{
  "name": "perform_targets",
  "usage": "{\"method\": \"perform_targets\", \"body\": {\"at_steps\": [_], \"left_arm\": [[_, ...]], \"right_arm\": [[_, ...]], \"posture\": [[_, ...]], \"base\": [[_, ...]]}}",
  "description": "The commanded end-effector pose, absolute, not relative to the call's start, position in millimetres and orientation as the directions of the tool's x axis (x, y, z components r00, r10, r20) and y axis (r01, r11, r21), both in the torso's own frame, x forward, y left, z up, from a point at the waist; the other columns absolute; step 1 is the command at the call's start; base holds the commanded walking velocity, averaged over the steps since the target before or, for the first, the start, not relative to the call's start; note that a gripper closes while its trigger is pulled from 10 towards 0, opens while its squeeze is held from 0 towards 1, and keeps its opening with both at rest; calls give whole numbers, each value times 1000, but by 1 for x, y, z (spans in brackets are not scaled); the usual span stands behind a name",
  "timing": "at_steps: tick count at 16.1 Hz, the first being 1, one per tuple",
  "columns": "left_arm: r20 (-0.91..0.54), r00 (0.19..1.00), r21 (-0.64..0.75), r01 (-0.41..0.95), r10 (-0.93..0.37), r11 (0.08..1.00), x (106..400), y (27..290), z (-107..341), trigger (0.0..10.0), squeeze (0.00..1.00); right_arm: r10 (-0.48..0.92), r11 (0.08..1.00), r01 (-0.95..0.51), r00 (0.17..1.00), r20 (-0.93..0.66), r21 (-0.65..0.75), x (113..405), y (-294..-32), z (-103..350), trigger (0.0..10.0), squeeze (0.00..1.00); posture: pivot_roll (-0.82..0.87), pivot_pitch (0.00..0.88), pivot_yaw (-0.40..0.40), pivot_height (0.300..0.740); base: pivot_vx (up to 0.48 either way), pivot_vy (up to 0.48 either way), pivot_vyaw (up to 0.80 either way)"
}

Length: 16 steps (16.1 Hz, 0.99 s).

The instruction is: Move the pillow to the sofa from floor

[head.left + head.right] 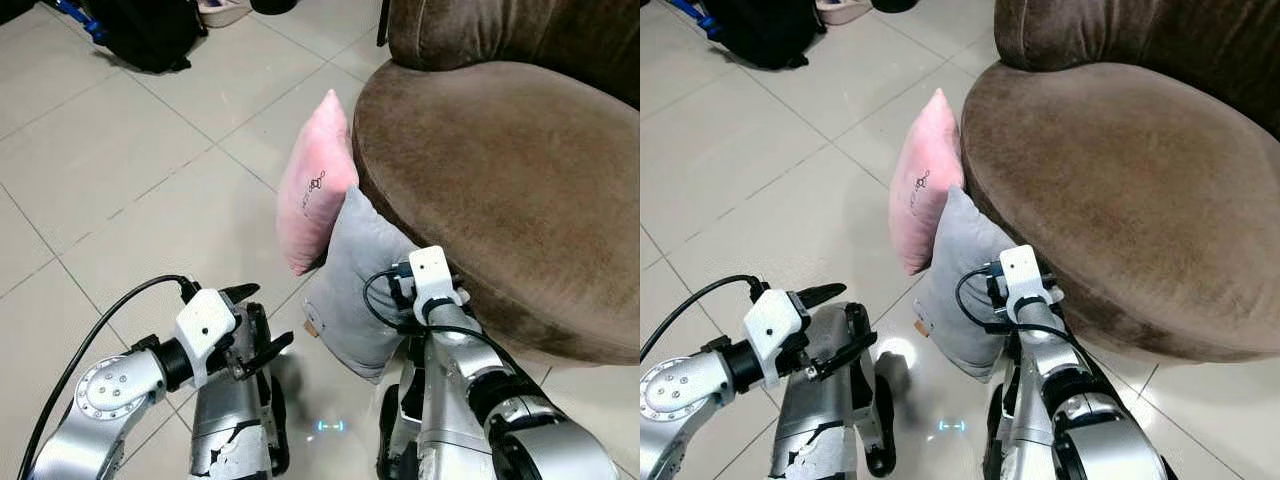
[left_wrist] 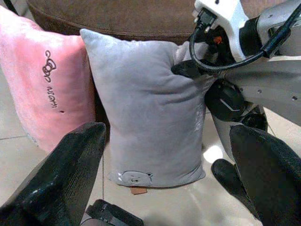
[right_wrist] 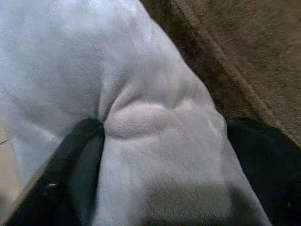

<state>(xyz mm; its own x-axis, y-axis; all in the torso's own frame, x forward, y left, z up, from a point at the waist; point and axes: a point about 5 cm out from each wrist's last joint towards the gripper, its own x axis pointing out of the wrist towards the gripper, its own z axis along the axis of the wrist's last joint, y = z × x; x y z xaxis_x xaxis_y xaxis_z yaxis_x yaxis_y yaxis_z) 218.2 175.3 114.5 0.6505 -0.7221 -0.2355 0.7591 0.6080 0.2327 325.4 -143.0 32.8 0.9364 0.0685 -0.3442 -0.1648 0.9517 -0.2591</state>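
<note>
Pale floor tiles (image 1: 120, 180) run up to a brown sofa (image 1: 500, 190), and against its front the grey pillow (image 2: 146, 113) stands upright on the floor. The right gripper (image 3: 160, 141) has its 2 fingers pinched into the pillow's top corner, fabric bunched between them. Beside the grey one, a pink pillow (image 1: 315, 185) leans on the sofa too. The left gripper (image 1: 258, 325) hovers spread wide near the pillows, holding nothing. A black bag (image 1: 150, 35) sits far back.

Pink pillow (image 2: 44, 89) carries small dark embroidered lettering; one word looks like 'night'.
</note>
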Motion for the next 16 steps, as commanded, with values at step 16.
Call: {"method": "perform_targets", "body": {"at_steps": [16], "left_arm": [[-264, 658, 232, 753, -705, 616, 229, 182, 112, 10000, 0]], "right_arm": [[131, 954, -229, 900, -416, -195, 318, -139, 20, 0, 0]], "posture": [[339, 264, 37, 482]], "base": [[0, 0, 0]]}}
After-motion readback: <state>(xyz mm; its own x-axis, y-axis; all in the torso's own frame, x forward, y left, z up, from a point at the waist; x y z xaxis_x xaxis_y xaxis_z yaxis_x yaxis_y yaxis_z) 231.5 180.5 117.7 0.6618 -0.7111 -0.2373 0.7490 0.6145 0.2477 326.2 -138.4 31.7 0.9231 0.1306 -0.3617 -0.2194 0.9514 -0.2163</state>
